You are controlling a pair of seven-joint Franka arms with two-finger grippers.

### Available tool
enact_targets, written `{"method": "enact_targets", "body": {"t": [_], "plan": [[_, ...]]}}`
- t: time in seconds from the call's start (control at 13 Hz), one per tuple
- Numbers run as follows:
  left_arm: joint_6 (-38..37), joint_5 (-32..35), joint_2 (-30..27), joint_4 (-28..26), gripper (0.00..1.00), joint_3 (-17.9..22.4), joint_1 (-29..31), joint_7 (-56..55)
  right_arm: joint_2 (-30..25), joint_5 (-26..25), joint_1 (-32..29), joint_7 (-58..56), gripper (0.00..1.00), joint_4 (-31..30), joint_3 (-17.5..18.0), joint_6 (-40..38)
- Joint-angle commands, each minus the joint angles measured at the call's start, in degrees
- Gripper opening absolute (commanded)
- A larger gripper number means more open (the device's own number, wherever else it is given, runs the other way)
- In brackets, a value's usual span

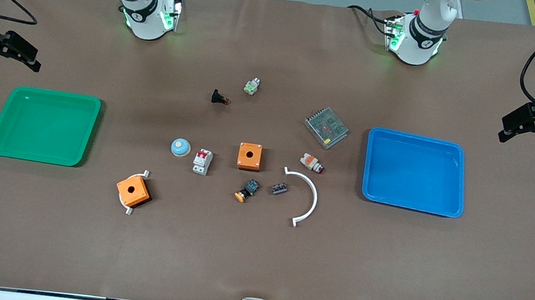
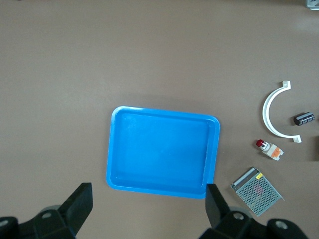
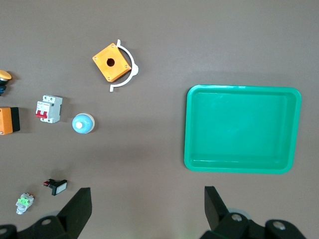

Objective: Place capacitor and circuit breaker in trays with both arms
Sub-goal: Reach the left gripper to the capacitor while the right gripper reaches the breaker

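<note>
The capacitor [image 1: 279,188] is a tiny dark block lying beside the white curved piece [image 1: 307,196]; it also shows in the left wrist view [image 2: 303,118]. The circuit breaker [image 1: 202,161], white-grey with red levers, lies beside a blue dome button [image 1: 180,147]; it also shows in the right wrist view [image 3: 48,108]. My left gripper [image 1: 528,131] hangs open and empty over the table edge at the left arm's end, beside the blue tray [image 1: 458,180]; its own view [image 2: 149,209] shows the tray below it. My right gripper [image 1: 11,59] hangs open and empty over the right arm's end, beside the green tray [image 1: 0,142] [image 3: 148,211].
Two orange boxes [image 1: 250,156] [image 1: 133,191], a mesh power supply [image 1: 326,127], a white-orange plug part [image 1: 311,163], a black push button with orange cap [image 1: 247,190], a small black part [image 1: 219,97] and a green-white part [image 1: 252,87] lie mid-table.
</note>
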Motion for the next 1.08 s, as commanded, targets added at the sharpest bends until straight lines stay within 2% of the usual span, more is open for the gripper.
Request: {"method": "enact_targets", "body": {"t": [0.0,0.31,0.46,0.62,0.85,1.0], "plan": [[-1.36,0.88,0.71,1.58,1.0,-0.04,-0.13,-0.07,0.71,0.76,-0.42,-0.78,1.0,1.45,0.32,-0.95],[-1.71,0.97,1.32,1.4,1.0,-0.21,-1.0,-0.14,0.71,0.85,-0.42,-0.78,1.0,1.45,0.32,-0.68],[-2.67,0.7,2.2,-0.7,1.0,-0.56,-1.18,0.38,0.71,0.85,-0.07,-0.61,1.0,1.45,0.41,-0.6],[-3.29,0.44,3.86,-1.06,1.0,-2.66,-2.23,-1.45,1.76,0.76,2.91,1.05,1.0,1.45,0.58,-0.16],[-3.29,1.05,7.46,-0.63,1.0,-6.01,-4.34,-5.76,5.53,0.76,8.18,9.4,1.0,1.37,0.58,3.26],[-3.2,0.35,11.76,0.16,1.0,-6.19,-6.88,-8.48,8.0,0.94,10.03,11.08,1.0,1.28,0.67,5.37]]}}
